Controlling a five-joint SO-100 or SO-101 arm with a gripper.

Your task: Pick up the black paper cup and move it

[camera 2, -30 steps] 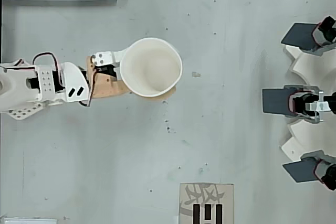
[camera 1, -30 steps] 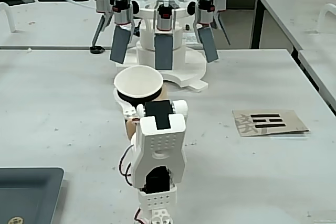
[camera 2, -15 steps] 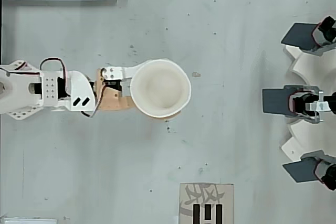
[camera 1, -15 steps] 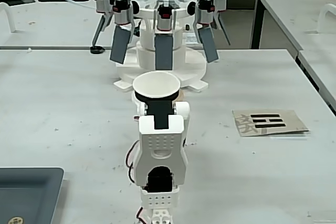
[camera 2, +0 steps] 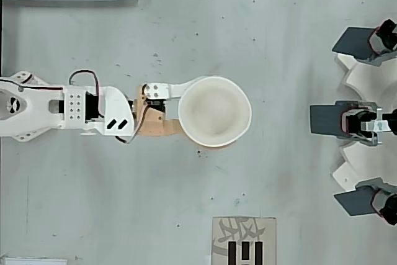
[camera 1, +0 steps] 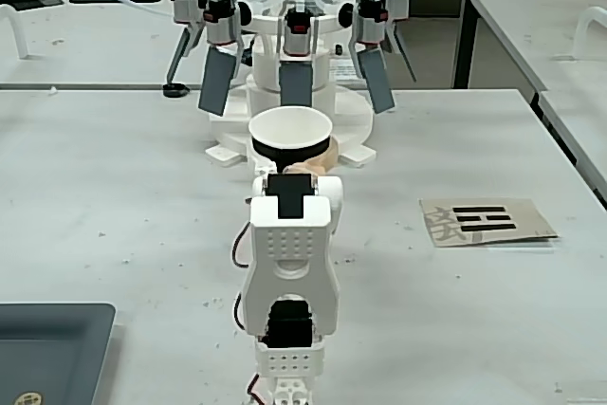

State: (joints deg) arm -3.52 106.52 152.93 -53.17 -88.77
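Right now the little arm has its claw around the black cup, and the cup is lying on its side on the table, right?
Not quite. The black paper cup stands upright, its open white mouth facing up in the overhead view. The gripper does sit around it, though how firmly it grips cannot be told.

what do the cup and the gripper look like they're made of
The black paper cup looks like matte paper: thin rolled white rim, dull white inside, black outer wall without gloss. The gripper looks like hard plastic, probably 3D printed: one finger white, the other tan and matte. The cup hides its tips.
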